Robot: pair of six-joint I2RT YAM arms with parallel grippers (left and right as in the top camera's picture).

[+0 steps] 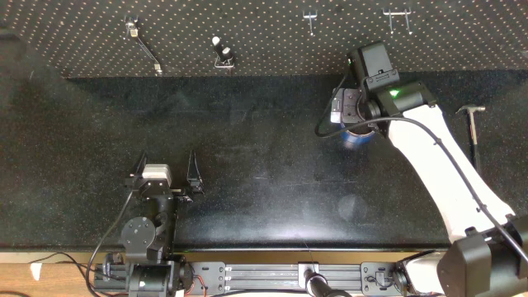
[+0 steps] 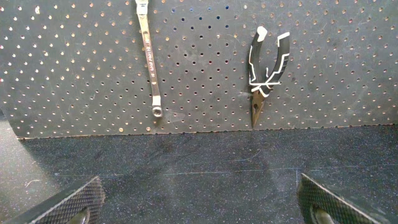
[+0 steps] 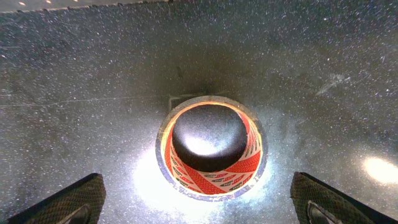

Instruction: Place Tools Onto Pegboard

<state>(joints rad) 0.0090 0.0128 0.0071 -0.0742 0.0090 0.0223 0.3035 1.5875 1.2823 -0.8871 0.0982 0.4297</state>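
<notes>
right gripper (image 3: 199, 205): hanging directly above the tape roll (image 3: 214, 177), fingers spread wide, gripping nothing
tape roll: lying flat on the table (image 1: 247, 148), near the pegboard (image 1: 264, 33)
left gripper (image 1: 167, 165): sitting wide open, empty, near its base
wrench (image 2: 149, 56), pliers (image 2: 264, 62): hanging on the pegboard
hammer (image 1: 473, 128): lying at the table's right end

Top camera looks down from high. Left wrist camera faces twelve o'clock at the pegboard (image 2: 74, 74), which both show. Right wrist camera looks down, close over a tape roll (image 3: 239, 168).
</notes>
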